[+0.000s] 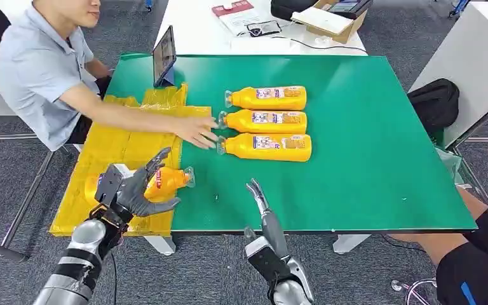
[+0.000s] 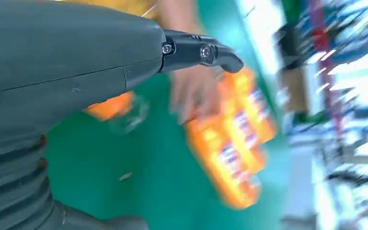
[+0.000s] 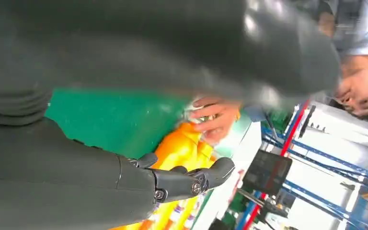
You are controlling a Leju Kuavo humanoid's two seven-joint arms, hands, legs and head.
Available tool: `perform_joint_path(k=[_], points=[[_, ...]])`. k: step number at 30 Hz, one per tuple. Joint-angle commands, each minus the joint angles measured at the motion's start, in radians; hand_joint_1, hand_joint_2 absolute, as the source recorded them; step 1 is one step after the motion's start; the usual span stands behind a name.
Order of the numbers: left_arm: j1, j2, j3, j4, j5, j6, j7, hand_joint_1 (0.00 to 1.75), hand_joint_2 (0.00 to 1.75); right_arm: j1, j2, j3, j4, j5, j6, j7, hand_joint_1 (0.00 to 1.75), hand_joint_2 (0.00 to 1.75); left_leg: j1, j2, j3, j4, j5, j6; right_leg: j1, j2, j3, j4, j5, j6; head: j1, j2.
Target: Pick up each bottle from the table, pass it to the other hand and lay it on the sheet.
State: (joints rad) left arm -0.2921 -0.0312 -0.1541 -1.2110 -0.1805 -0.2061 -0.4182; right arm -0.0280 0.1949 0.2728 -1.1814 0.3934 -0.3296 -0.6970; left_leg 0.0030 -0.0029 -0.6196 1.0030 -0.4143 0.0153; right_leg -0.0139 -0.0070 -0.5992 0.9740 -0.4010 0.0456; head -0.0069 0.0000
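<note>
Sitting at the far left is a person (image 1: pixel 38 70) in a light blue shirt, with one arm stretched out over the tabletop (image 1: pixel 368 178), which is green. The person's hand (image 1: pixel 197 132) reaches to the caps of the bottles in the middle. A yellow sheet (image 1: pixel 117 146) lies on the left part of the tabletop and hangs a little past its near edge. On the near part of the sheet lies one orange bottle (image 1: pixel 165 180) on its side, with its clear cap pointing to the right, just over the green. The left hand (image 1: pixel 130 189) is right over this bottle with its fingers (image 1: pixel 159 157) spread wide, and I cannot tell if it touches the bottle. A dark tablet (image 1: pixel 164 56) stands at the far edge of the tabletop, just past the sheet. In the middle lie three more orange bottles in a row, all on their sides with caps to the left: the far bottle (image 1: pixel 270 98), the middle bottle (image 1: pixel 267 121) and the near bottle (image 1: pixel 270 147). The right hand (image 1: pixel 268 238) is at the near edge of the tabletop, with its fingers (image 1: pixel 258 194) straight and apart and nothing in them. A black bag (image 1: pixel 435 101) sits on the floor to the right.
</note>
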Motion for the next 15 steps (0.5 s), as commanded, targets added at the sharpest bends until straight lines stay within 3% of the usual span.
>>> perform_joint_path(k=[1, 4, 8, 15], points=[[0.123, -0.141, -0.007, -0.347, 0.099, 0.184, -0.090, 0.00, 1.75, -0.120, -0.132, -0.001, 0.053, 0.278, -0.067, 0.181, 0.00, 1.75, 0.000, 0.000, 0.001, 0.001, -0.002, 0.000, 0.000, 0.000, 0.002, 0.000, -0.001, -0.001, 0.000, 0.000], [0.205, -0.172, -0.014, -0.442, 0.135, 0.255, -0.169, 0.00, 1.75, -0.238, -0.167, -0.042, 0.156, 0.371, -0.067, 0.257, 0.00, 1.75, -0.001, 0.003, 0.001, 0.000, -0.001, 0.001, -0.001, 0.003, 0.001, -0.001, 0.001, 0.000, 0.000, 0.000], [0.279, -0.174, -0.040, -0.519, 0.177, 0.280, -0.184, 0.00, 1.75, -0.378, -0.196, -0.075, 0.292, 0.445, -0.024, 0.349, 0.00, 1.75, -0.002, 0.005, 0.002, 0.001, -0.002, 0.001, -0.001, 0.005, 0.001, -0.001, 0.001, 0.000, 0.000, 0.000], [0.264, -0.148, -0.044, -0.492, 0.167, 0.296, -0.182, 0.00, 1.75, -0.543, -0.214, -0.069, 0.562, 0.562, -0.060, 0.394, 0.00, 1.75, -0.001, 0.003, 0.003, 0.000, -0.001, 0.000, 0.000, 0.003, 0.003, -0.001, 0.001, -0.001, 0.000, 0.000]])
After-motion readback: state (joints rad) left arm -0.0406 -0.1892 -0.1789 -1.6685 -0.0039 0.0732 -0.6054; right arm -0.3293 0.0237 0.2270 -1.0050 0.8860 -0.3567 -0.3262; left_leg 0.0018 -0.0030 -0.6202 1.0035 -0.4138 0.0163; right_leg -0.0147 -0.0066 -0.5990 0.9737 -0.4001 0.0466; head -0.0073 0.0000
